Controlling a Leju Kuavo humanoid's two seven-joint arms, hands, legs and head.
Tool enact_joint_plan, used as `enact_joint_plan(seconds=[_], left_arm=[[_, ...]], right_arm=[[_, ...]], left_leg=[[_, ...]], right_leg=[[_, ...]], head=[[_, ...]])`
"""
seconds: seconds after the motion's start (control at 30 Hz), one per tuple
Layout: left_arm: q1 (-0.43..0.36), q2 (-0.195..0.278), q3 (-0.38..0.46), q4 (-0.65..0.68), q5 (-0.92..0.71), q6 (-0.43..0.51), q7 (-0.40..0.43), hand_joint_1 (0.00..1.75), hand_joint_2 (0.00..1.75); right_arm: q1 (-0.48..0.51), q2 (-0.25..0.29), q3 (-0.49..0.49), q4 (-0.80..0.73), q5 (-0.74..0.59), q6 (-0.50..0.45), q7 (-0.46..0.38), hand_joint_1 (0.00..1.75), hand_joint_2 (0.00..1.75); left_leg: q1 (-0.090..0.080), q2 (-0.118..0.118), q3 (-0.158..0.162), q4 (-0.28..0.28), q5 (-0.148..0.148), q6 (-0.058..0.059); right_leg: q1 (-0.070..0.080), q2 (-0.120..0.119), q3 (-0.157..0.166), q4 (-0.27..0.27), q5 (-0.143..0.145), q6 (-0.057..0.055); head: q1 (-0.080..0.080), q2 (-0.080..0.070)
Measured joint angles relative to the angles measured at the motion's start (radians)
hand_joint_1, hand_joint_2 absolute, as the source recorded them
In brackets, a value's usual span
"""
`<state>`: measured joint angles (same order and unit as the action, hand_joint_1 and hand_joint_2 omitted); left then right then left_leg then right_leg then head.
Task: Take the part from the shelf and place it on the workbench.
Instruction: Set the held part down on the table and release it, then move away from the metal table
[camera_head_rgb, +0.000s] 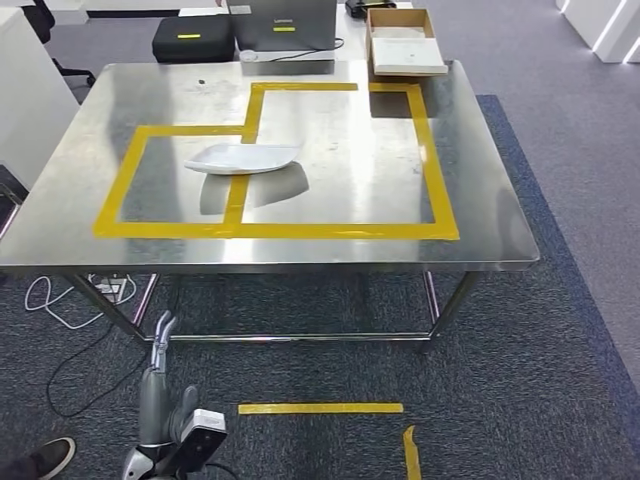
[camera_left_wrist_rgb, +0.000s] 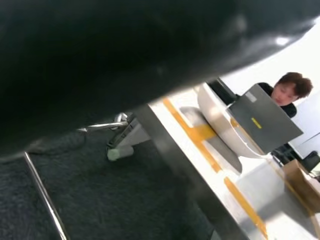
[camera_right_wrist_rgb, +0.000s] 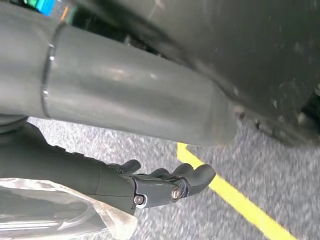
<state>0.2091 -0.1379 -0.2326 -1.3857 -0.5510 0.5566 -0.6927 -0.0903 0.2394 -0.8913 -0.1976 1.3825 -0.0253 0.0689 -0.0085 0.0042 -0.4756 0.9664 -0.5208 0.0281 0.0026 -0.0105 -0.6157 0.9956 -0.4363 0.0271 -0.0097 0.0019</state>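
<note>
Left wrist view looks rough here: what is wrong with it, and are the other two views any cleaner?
Left wrist view: a dark blurred mass covers the upper half, and the workbench beyond is overexposed, washing out the white part. Head view: sharp and evenly lit, though the steel top mirrors the part as a dark patch. Right wrist view: the right hand is fairly crisp, the floor tape slightly soft.

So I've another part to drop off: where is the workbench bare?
The right half of the workbench, inside the yellow tape, right of the white part, is bare. The far edge is crowded: laptop, cardboard box.
</note>
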Motion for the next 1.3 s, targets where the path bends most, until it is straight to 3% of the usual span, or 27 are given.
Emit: enact_joint_plan(seconds=[0.03,0.07,0.13,0.17,0.2,0.23,0.27,0.33,0.37,0.43,0.5,0.53,0.57,0.63,0.67,0.7,0.73,0.77,0.83,0.9,0.97,1.03,1.1,1.17,1.2,1.23,1.3], left_arm=[[0.001,0.0,0.005,0.007,-0.008,0.004,0.004,0.0,0.0],[0.001,-0.001,0.01,0.015,-0.022,0.01,0.015,0.0,0.0],[-0.003,-0.002,0.036,0.055,-0.059,0.025,0.05,0.0,0.0],[-0.007,-0.002,0.059,0.091,-0.065,0.029,0.06,0.0,0.0],[-0.015,-0.001,0.092,0.144,-0.056,0.03,0.059,0.0,0.0],[-0.029,0.001,0.132,0.209,-0.032,0.029,0.046,0.0,0.0],[-0.049,0.005,0.182,0.292,0.001,0.03,0.029,0.0,0.0],[-0.093,0.019,0.294,0.477,0.076,0.031,0.009,0.0,0.0],[-0.112,0.027,0.351,0.564,0.112,0.024,0.008,0.0,0.0],[-0.142,0.041,0.449,0.709,0.177,-0.018,0.032,0.0,0.0],[-0.168,0.044,0.536,0.834,0.221,-0.084,0.114,0.0,0.0],[-0.178,0.043,0.574,0.886,0.23,-0.111,0.174,0.0,0.0],[-0.185,0.04,0.607,0.931,0.231,-0.129,0.243,0.0,0.0],[-0.198,0.025,0.648,1.001,0.194,-0.144,0.404,0.0,0.0],[-0.203,0.015,0.655,1.029,0.16,-0.152,0.492,0.0,0.0],[-0.208,0.004,0.655,1.053,0.12,-0.162,0.575,0.0,0.0],[-0.211,-0.008,0.65,1.073,0.08,-0.175,0.644,0.0,0.0],[-0.213,-0.02,0.642,1.089,0.043,-0.189,0.695,0.0,0.0],[-0.219,-0.04,0.619,1.113,-0.016,-0.21,0.753,0.0,0.0],[-0.224,-0.053,0.595,1.13,-0.042,-0.222,0.772,0.0,0.0],[-0.226,-0.061,0.58,1.142,-0.051,-0.235,0.766,0.0,0.0],[-0.228,-0.062,0.569,1.149,-0.06,-0.251,0.741,0.0,0.0],[-0.232,-0.058,0.555,1.153,-0.073,-0.272,0.711,0.0,0.0],[-0.236,-0.055,0.541,1.157,-0.087,-0.292,0.695,0.0,0.0],[-0.237,-0.052,0.536,1.159,-0.094,-0.301,0.693,0.0,0.0],[-0.238,-0.049,0.53,1.161,-0.1,-0.31,0.692,0.0,0.0],[-0.24,-0.041,0.52,1.164,-0.111,-0.322,0.691,0.0,0.0]], right_arm=[[0.001,0.0,0.0,0.0,0.0,-0.001,0.001,0.0,0.0],[0.003,0.0,0.0,0.0,0.0,-0.004,0.003,0.0,0.0],[0.004,0.0,-0.001,0.0,0.002,-0.018,0.009,0.0,0.0],[0.004,0.0,-0.001,0.0,0.003,-0.027,0.012,0.0,0.0],[0.004,-0.001,-0.001,0.0,0.003,-0.037,0.016,0.0,0.0],[0.004,-0.002,-0.001,0.0,0.004,-0.046,0.018,0.0,0.0],[0.004,-0.003,-0.001,0.0,0.006,-0.056,0.02,0.0,0.0],[0.003,-0.005,-0.001,-0.001,0.012,-0.079,0.018,0.0,0.0],[0.002,-0.006,-0.001,-0.001,0.017,-0.093,0.014,0.0,0.0],[0.002,-0.006,0.0,-0.001,0.031,-0.126,0.0,0.0,0.0],[0.004,-0.007,0.003,-0.001,0.046,-0.155,-0.017,0.0,0.0],[0.004,-0.007,0.005,-0.001,0.053,-0.165,-0.024,0.0,0.0],[0.003,-0.008,0.008,-0.001,0.059,-0.174,-0.031,0.0,0.0],[0.002,-0.007,0.018,-0.001,0.08,-0.2,-0.042,0.0,0.0],[0.003,-0.005,0.026,-0.001,0.092,-0.219,-0.047,0.0,0.0],[0.004,-0.001,0.034,-0.001,0.104,-0.239,-0.051,0.0,0.0],[0.004,0.003,0.042,-0.001,0.11,-0.254,-0.055,0.0,0.0],[0.003,0.007,0.048,-0.001,0.11,-0.263,-0.058,0.0,0.0],[0.002,0.014,0.054,-0.001,0.099,-0.264,-0.062,0.0,0.0],[0.003,0.018,0.054,-0.001,0.088,-0.255,-0.059,0.0,0.0],[0.004,0.019,0.054,-0.001,0.084,-0.243,-0.045,0.0,0.0],[0.005,0.018,0.054,-0.001,0.082,-0.227,-0.015,0.0,0.0],[0.007,0.016,0.054,-0.001,0.077,-0.202,0.018,0.0,0.0],[0.006,0.013,0.052,-0.001,0.065,-0.176,0.033,0.0,0.0],[0.006,0.011,0.05,-0.001,0.059,-0.162,0.029,0.0,0.0],[0.006,0.009,0.047,-0.001,0.053,-0.148,0.021,0.0,0.0],[0.004,0.005,0.044,-0.001,0.048,-0.122,0.002,0.0,0.0]], left_leg=[[0.001,0.002,-0.01,-0.003,0.011,0.008],[0.003,0.003,-0.022,-0.005,0.023,0.014],[0.002,0.005,-0.048,-0.004,0.044,0.02],[0.001,0.007,-0.062,-0.004,0.054,0.019],[0.001,0.009,-0.077,-0.003,0.065,0.018],[0.002,0.01,-0.091,-0.002,0.076,0.015],[0.003,0.011,-0.105,-0.001,0.087,0.012],[0.004,0.012,-0.13,0.005,0.105,0.002],[0.003,0.013,-0.141,0.011,0.113,-0.004],[0.001,0.014,-0.157,0.017,0.132,-0.012],[0.001,0.011,-0.167,0.02,0.139,-0.019],[0.002,0.008,-0.174,0.035,0.119,-0.023],[0.004,0.005,-0.185,0.069,0.083,-0.029],[0.009,0.003,-0.219,0.202,-0.016,-0.039],[0.01,0.003,-0.233,0.272,-0.05,-0.042],[0.012,0.002,-0.237,0.318,-0.066,-0.043],[0.013,0.002,-0.224,0.326,-0.062,-0.042],[0.013,0.002,-0.193,0.292,-0.042,-0.039],[0.011,-0.002,-0.11,0.168,-0.002,-0.026],[0.006,-0.006,-0.066,0.085,0.011,-0.015],[0.0,-0.006,-0.067,0.067,0.017,-0.009],[0.003,-0.003,-0.072,0.049,0.031,0.001],[0.008,0.0,-0.085,0.034,0.049,0.013],[0.008,0.001,-0.108,0.034,0.067,0.017],[0.009,0.003,-0.12,0.035,0.077,0.015],[0.011,0.005,-0.134,0.036,0.087,0.011],[0.018,0.008,-0.166,0.043,0.109,0.0]], right_leg=[[-0.001,0.003,-0.011,0.019,-0.025,0.005],[-0.003,0.005,-0.025,0.056,-0.068,0.009],[-0.005,0.008,-0.055,0.176,-0.168,0.015],[-0.005,0.008,-0.063,0.235,-0.195,0.017],[-0.005,0.007,-0.059,0.271,-0.197,0.018],[-0.006,0.007,-0.041,0.276,-0.176,0.019],[-0.006,0.007,-0.005,0.244,-0.144,0.02],[-0.008,0.009,0.104,0.102,-0.103,0.021],[-0.008,0.011,0.156,0.025,-0.107,0.019],[-0.007,0.015,0.206,-0.06,-0.126,0.014],[-0.008,0.013,0.194,-0.065,-0.122,0.005],[-0.009,0.011,0.187,-0.063,-0.116,-0.001],[-0.01,0.009,0.18,-0.06,-0.11,-0.009],[-0.008,0.005,0.162,-0.046,-0.1,-0.024],[-0.006,0.003,0.15,-0.037,-0.097,-0.028],[-0.005,0.001,0.136,-0.027,-0.096,-0.031],[-0.003,0.0,0.124,-0.017,-0.095,-0.031],[-0.002,0.0,0.113,-0.006,-0.095,-0.031],[0.001,0.001,0.094,0.012,-0.095,-0.03],[0.001,0.0,0.081,0.021,-0.089,-0.023],[-0.002,0.001,0.072,0.023,-0.078,-0.01],[-0.005,0.003,0.06,0.032,-0.093,0.002],[-0.007,0.006,0.034,0.095,-0.165,0.012],[-0.01,0.008,0.003,0.206,-0.245,0.021],[-0.013,0.008,-0.001,0.25,-0.257,0.025],[-0.016,0.008,0.007,0.268,-0.244,0.031],[-0.025,0.008,0.068,0.213,-0.176,0.045]], head=[[0.001,0.0],[0.003,0.0],[0.006,0.0],[0.005,0.0],[0.005,0.0],[0.006,0.0],[0.006,0.0],[0.006,0.0],[0.006,0.0],[0.007,0.0],[0.007,0.0],[0.007,0.0],[0.006,0.0],[0.002,0.0],[0.001,0.0],[0.001,0.0],[0.001,0.0],[0.001,0.0],[0.001,0.0],[0.002,0.0],[0.002,0.0],[0.002,0.0],[0.006,0.0],[0.011,0.0],[0.011,0.0],[0.011,0.0],[0.011,0.0]])
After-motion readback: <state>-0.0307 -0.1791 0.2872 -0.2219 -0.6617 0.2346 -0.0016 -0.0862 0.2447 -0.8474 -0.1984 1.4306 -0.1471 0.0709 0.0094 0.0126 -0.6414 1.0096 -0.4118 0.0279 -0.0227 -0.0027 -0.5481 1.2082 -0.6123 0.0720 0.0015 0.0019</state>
